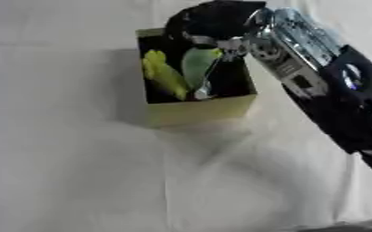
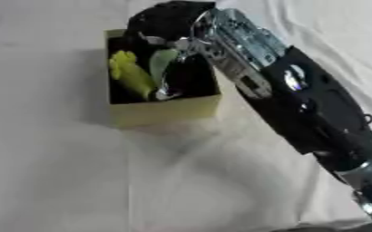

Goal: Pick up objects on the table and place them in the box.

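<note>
left eye view shows the right hand (image 1: 213, 20) above the far edge of the box (image 1: 201, 110), its fingers open beside a pale green object (image 1: 197, 63). a yellow object (image 1: 163, 74) lies inside the box, just beside the green one. the box stands on the white table (image 1: 78, 172).

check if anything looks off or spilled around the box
Nothing stands out. The box sits upright on the white cloth, with a yellow thing and a pale green thing inside it. The right hand is over the box's far edge. Nothing lies spilled on the cloth nearby.
</note>
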{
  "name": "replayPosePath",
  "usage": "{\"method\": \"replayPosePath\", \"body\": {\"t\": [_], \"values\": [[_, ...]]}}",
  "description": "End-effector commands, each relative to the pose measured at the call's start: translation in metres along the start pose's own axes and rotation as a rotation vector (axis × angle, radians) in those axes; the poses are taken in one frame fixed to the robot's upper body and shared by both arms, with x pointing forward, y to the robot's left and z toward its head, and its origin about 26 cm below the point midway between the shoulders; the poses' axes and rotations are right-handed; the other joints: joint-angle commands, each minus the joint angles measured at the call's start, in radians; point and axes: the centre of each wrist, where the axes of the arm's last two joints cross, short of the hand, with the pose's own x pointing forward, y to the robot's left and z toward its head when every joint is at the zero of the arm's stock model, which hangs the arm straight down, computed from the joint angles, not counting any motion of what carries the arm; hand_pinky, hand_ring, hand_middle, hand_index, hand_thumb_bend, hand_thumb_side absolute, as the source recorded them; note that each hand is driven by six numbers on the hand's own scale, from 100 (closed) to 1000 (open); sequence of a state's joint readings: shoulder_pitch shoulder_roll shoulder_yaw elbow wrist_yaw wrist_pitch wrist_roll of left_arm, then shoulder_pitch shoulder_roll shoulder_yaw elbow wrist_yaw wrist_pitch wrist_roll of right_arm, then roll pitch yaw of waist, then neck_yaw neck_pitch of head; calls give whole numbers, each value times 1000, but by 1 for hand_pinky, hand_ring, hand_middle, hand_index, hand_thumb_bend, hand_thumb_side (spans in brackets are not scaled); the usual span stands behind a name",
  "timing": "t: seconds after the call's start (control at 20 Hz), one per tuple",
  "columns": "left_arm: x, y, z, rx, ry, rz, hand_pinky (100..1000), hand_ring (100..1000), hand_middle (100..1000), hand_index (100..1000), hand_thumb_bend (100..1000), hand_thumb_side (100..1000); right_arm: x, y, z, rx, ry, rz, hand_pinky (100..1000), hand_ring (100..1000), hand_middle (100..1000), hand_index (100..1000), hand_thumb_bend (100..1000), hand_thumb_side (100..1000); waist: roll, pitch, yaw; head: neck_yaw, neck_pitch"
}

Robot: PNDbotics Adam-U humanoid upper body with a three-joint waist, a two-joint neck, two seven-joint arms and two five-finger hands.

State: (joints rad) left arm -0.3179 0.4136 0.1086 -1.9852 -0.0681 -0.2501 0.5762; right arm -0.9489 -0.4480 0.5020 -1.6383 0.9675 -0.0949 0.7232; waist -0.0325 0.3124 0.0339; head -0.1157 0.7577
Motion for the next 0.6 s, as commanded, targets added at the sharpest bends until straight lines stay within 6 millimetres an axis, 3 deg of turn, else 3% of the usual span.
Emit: {"method": "replayPosePath", "body": {"t": [0.05,0.4,0.6], "values": [[5,1,-6,-6,-27,4,549,492,613,722,165,737,-7,-12,11,-45,27,29,911,970,885,958,577,411,4,-19,-2,1,-7],[5,1,-5,-7,-26,4,550,492,614,721,165,736,-10,-23,22,-115,64,46,910,966,883,956,620,357,4,-21,-3,3,-8],[5,1,-5,-5,-27,3,551,492,614,721,164,734,-13,-37,38,-208,97,44,888,934,859,939,533,332,4,-22,0,8,-5]]}}
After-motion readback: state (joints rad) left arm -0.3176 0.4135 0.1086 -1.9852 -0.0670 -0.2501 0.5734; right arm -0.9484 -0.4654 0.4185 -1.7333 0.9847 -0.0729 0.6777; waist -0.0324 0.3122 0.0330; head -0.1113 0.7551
